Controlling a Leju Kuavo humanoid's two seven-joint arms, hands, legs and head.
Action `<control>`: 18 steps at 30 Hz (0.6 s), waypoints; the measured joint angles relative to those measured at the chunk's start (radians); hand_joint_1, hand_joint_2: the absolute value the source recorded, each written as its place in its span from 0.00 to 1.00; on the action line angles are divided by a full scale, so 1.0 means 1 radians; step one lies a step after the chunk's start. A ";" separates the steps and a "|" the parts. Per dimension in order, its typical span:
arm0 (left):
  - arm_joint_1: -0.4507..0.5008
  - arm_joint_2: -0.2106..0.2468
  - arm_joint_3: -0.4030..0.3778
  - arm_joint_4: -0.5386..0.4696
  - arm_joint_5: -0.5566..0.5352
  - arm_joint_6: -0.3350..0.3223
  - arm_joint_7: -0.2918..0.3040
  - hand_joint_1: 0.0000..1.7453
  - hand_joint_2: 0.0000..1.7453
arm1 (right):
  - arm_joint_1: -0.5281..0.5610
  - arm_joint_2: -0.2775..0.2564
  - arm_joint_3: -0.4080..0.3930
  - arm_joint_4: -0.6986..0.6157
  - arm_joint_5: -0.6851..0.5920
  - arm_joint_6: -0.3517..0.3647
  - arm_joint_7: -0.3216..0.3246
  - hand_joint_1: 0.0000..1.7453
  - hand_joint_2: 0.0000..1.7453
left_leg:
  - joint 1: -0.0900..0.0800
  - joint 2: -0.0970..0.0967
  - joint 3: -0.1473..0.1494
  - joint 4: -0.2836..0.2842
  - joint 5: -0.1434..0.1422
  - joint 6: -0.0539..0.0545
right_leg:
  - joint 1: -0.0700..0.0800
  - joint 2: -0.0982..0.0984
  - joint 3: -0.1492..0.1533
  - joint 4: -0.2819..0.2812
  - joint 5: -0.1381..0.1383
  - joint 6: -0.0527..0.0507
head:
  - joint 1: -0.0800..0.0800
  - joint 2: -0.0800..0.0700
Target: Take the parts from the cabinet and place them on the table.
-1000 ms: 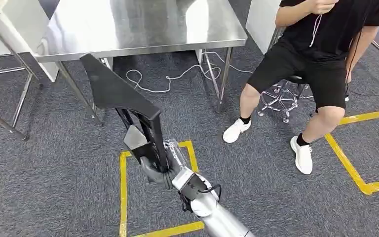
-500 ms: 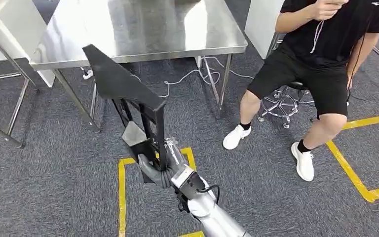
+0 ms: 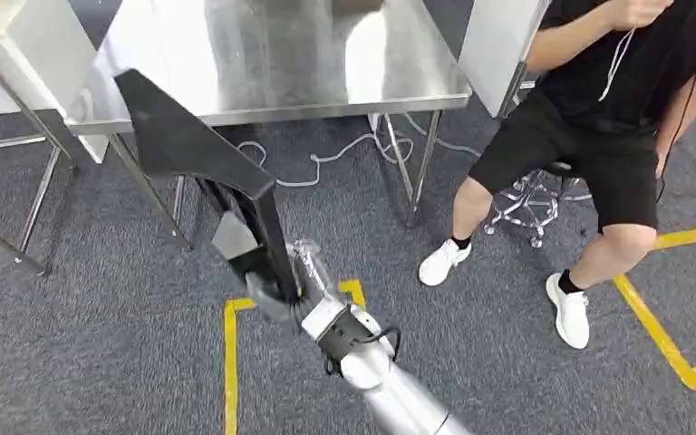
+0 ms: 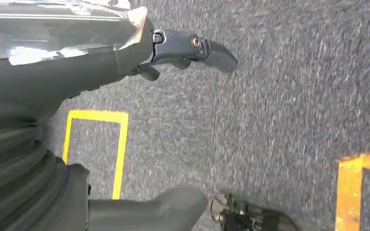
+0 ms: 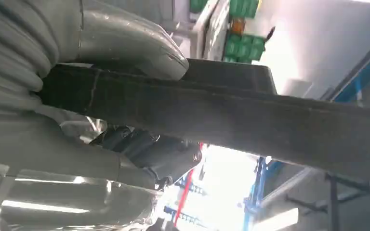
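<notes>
While the right robot hand is gripping the long black angular plastic part by its lower end, the part's broad top is reaching toward the shiny stainless-steel surface, likely for set-down. The left robot hand is hanging over grey carpet, fingers apart, holding nothing.

Black part, silver table, grey carpet, yellow floor tape
</notes>
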 joint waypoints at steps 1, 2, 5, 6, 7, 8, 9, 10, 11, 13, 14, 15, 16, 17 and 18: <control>0.004 -0.001 0.000 0.000 0.000 -0.001 0.001 0.00 1.00 | -0.006 0.001 0.002 -0.008 0.004 -0.005 0.003 1.00 1.00 | 0.001 0.000 0.000 0.010 0.004 -0.003 | -0.005 0.002 0.006 -0.002 0.007 -0.010 | 0.001 0.000; 0.003 0.000 0.001 0.000 0.001 -0.001 0.001 0.00 1.00 | -0.011 0.003 0.004 -0.014 0.005 -0.005 0.008 1.00 1.00 | 0.005 0.004 -0.006 0.026 -0.004 -0.006 | -0.017 0.006 0.030 -0.010 0.006 -0.017 | -0.002 0.000; 0.002 -0.001 0.001 0.000 0.001 -0.001 0.001 0.00 1.00 | -0.030 0.007 0.008 -0.025 0.008 -0.006 0.013 1.00 1.00 | 0.017 0.008 -0.077 0.170 -0.094 -0.030 | -0.017 0.002 0.046 -0.012 -0.007 -0.035 | -0.002 0.000; 0.002 -0.001 0.002 0.000 0.001 -0.001 0.002 0.00 1.00 | -0.032 0.007 0.010 -0.026 0.009 -0.006 0.013 1.00 1.00 | 0.021 0.008 -0.120 0.237 -0.126 -0.037 | -0.017 0.002 0.047 -0.012 -0.009 -0.037 | -0.002 0.000; 0.003 -0.001 0.002 0.000 0.002 0.000 0.005 0.00 1.00 | -0.032 0.007 0.013 -0.027 0.014 -0.007 0.015 1.00 1.00 | 0.026 0.008 -0.158 0.286 -0.139 -0.044 | -0.017 0.003 0.050 -0.011 -0.013 -0.034 | -0.002 0.000; 0.003 0.000 0.003 0.000 0.002 0.000 0.008 0.00 1.00 | -0.034 0.007 0.014 -0.029 0.021 -0.008 0.019 1.00 1.00 | 0.032 0.009 -0.175 0.294 -0.126 -0.047 | -0.018 0.004 0.054 -0.011 -0.018 -0.030 | -0.002 0.000; 0.003 0.000 0.005 0.000 0.003 0.001 0.009 0.00 1.00 | -0.039 0.007 0.015 -0.033 0.022 -0.011 0.028 1.00 1.00 | 0.038 0.012 -0.170 0.257 -0.086 -0.051 | -0.021 0.006 0.062 -0.011 -0.025 -0.025 | -0.002 0.000; 0.003 0.002 0.007 0.000 0.003 0.001 0.010 0.00 1.00 | -0.048 0.008 0.018 -0.036 0.022 -0.013 0.040 1.00 1.00 | 0.043 0.014 -0.142 0.177 -0.024 -0.056 | -0.023 0.007 0.075 -0.011 -0.032 -0.020 | -0.002 0.000; 0.003 0.003 0.008 0.000 0.003 0.001 0.010 0.00 1.00 | -0.060 0.010 0.019 -0.039 0.020 -0.015 0.051 1.00 1.00 | 0.046 0.015 -0.108 0.089 0.038 -0.056 | -0.024 0.007 0.087 -0.011 -0.040 -0.014 | -0.002 0.000; 0.002 0.002 0.010 0.001 0.003 0.000 0.014 0.00 1.00 | -0.088 0.015 0.020 -0.043 0.018 -0.015 0.077 1.00 1.00 | 0.039 0.019 -0.096 0.024 0.034 -0.057 | -0.020 0.007 0.099 -0.012 -0.050 -0.002 | -0.004 0.000; 0.001 0.003 0.010 0.001 0.003 0.000 0.015 0.00 1.00 | -0.105 0.019 0.021 -0.045 0.016 -0.015 0.088 1.00 1.00 | 0.034 0.020 -0.088 0.014 0.022 -0.040 | -0.018 0.007 0.090 -0.015 -0.053 0.005 | -0.006 0.000; 0.002 0.003 0.010 0.001 0.003 0.000 0.019 0.00 1.00 | -0.117 0.021 0.022 -0.046 0.013 -0.011 0.102 1.00 1.00 | 0.031 0.018 -0.086 0.008 0.043 -0.028 | -0.015 0.007 0.097 -0.014 -0.053 0.014 | -0.002 0.000; 0.004 0.003 0.011 0.001 0.005 0.000 0.019 0.00 1.00 | -0.125 0.024 0.023 -0.049 0.011 -0.006 0.108 1.00 1.00 | 0.030 0.019 -0.085 0.006 0.043 -0.020 | -0.010 0.007 0.102 -0.005 -0.049 0.022 | -0.004 0.000; 0.003 0.003 0.011 0.001 0.005 -0.001 0.020 0.00 1.00 | -0.135 0.029 0.023 -0.053 0.011 -0.005 0.113 1.00 1.00 | 0.031 0.014 -0.067 0.003 0.047 -0.011 | -0.010 0.007 0.104 -0.003 -0.052 0.027 | -0.003 0.000; 0.003 0.002 0.011 0.001 0.005 -0.001 0.020 0.00 1.00 | -0.143 0.030 0.023 -0.053 0.010 -0.002 0.119 1.00 1.00 | 0.033 0.016 -0.056 -0.006 0.046 -0.005 | -0.013 0.005 0.083 0.030 -0.059 0.029 | -0.002 0.000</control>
